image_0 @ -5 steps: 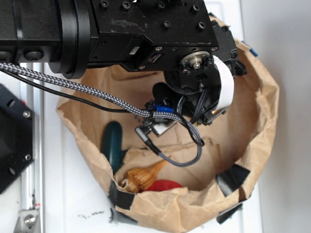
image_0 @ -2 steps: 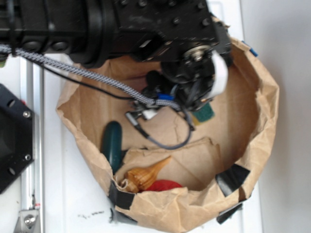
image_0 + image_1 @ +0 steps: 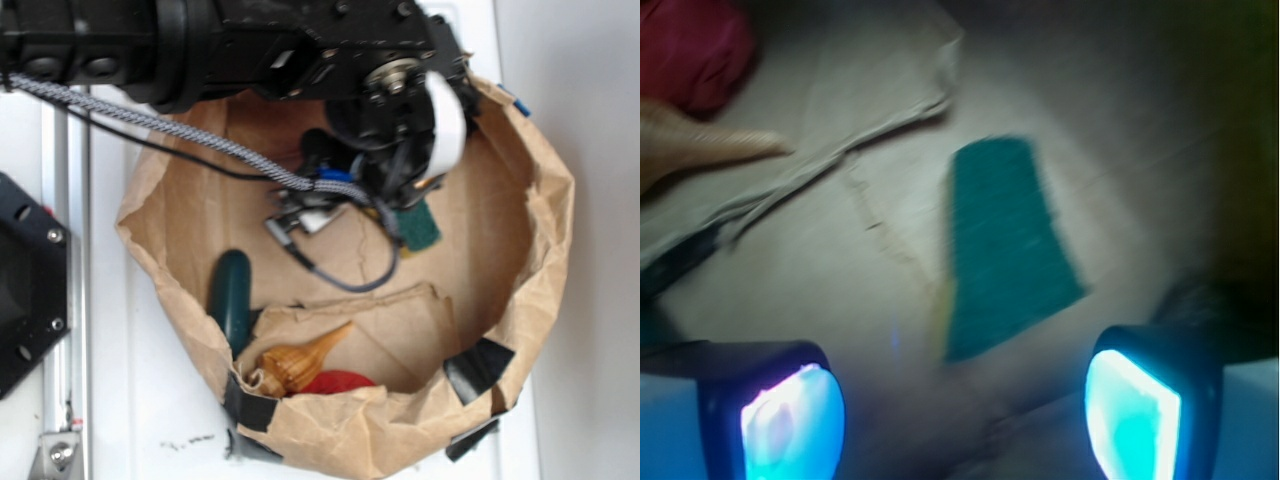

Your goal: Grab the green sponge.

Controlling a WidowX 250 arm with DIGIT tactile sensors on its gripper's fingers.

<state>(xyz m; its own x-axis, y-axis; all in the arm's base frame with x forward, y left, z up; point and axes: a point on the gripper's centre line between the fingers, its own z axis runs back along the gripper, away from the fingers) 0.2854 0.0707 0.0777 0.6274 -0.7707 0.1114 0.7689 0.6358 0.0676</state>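
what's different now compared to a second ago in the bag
The arm has moved toward the top of the exterior view, uncovering the green sponge, which was hidden under it before. The gripper now hovers over the sponge with jaws open, holding nothing. The dark green object, shell and red item haven't moved.

The arm [image 3: 300, 50] hides part of the green sponge [image 3: 420, 225].
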